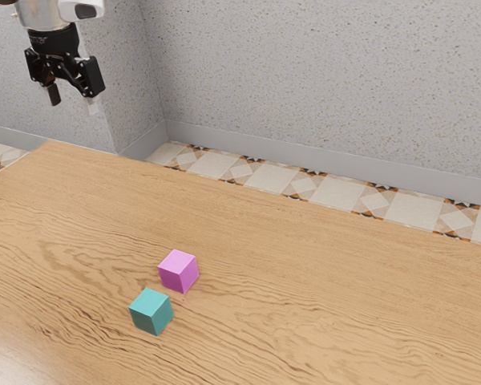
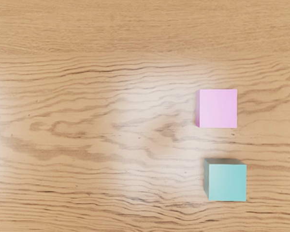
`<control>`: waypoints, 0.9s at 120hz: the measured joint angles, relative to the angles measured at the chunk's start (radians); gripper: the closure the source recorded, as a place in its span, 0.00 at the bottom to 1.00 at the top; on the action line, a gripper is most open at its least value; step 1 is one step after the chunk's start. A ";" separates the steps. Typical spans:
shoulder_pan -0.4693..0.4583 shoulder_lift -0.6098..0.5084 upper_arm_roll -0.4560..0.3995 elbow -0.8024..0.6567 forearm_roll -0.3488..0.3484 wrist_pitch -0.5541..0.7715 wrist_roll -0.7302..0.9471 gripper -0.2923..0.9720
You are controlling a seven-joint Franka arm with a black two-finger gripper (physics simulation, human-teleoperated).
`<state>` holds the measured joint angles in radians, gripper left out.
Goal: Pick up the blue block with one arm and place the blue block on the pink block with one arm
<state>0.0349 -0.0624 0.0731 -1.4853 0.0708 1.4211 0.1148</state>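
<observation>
With fingers (image 1: 54, 94) spread and empty, risks clipping the nearby pink block (image 1: 179, 270) while descending onto the blue block (image 1: 151, 310).

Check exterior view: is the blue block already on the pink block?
No, the blue block sits on the table beside the pink block.

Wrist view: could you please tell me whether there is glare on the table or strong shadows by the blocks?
In the wrist view, a pale sheen washes out the wooden table beside the pink block; neither it nor the teal block casts a strong shadow. In the exterior view, light is even, with faint shadows at both blocks.
</observation>
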 joint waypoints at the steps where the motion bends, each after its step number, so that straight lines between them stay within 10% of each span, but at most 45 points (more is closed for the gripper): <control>1: 0.000 0.000 0.000 0.000 0.000 0.000 0.000 0.23; 32: 0.002 -0.006 0.008 0.011 -0.004 -0.002 0.008 0.23; 44: 0.013 -0.167 -0.045 0.149 0.014 -0.077 0.009 0.23; 67: 0.000 -0.599 -0.153 -0.640 -0.030 0.055 -0.010 0.23; 108: 0.001 -0.358 -0.223 -1.004 -0.152 0.587 -0.098 0.23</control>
<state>0.0361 -0.4204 -0.1494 -2.4889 -0.0817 2.0082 0.0171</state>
